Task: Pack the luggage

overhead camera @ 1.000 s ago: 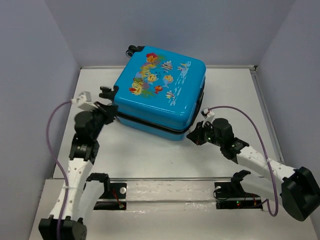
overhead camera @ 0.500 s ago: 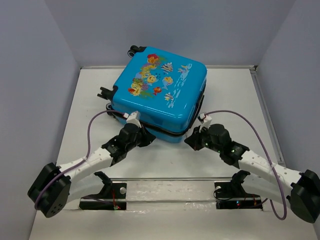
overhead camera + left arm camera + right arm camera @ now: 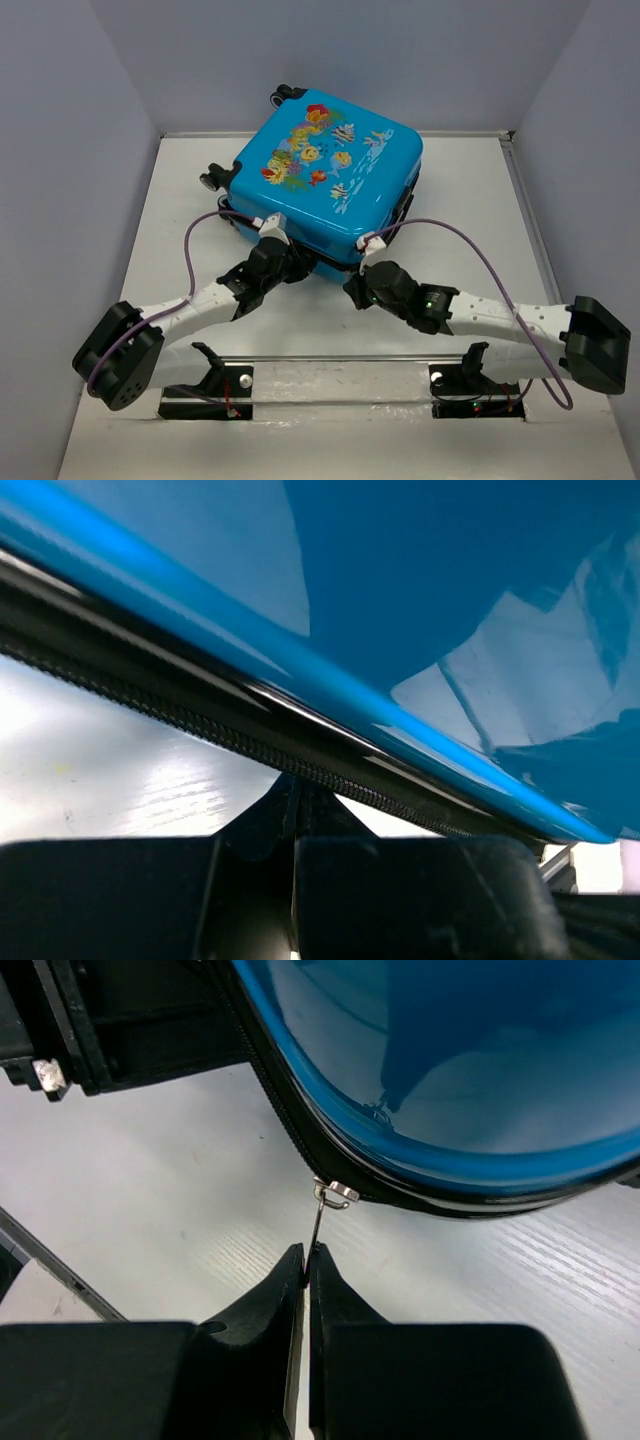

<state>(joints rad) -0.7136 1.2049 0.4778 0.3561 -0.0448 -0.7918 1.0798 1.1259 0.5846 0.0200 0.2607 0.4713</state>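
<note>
Moved: the luggage (image 3: pixel 325 170) has turned and slid away from the arm bases; the left gripper (image 3: pixel 293 815) has swung from its left side to its near edge.
Luggage: flat on the desk (image 3: pixel 470 200), shells together, printed shell up.
Right: the right gripper (image 3: pixel 305 1252) sits at the luggage's near corner, jaws clamped on the thin zipper pull (image 3: pixel 322 1215), probably to drag the slider along.
Left: jaws pressed together just under the zipper band (image 3: pixel 200 720); I cannot tell whether they pinch anything. Likely they brace the luggage against the pull.
</note>
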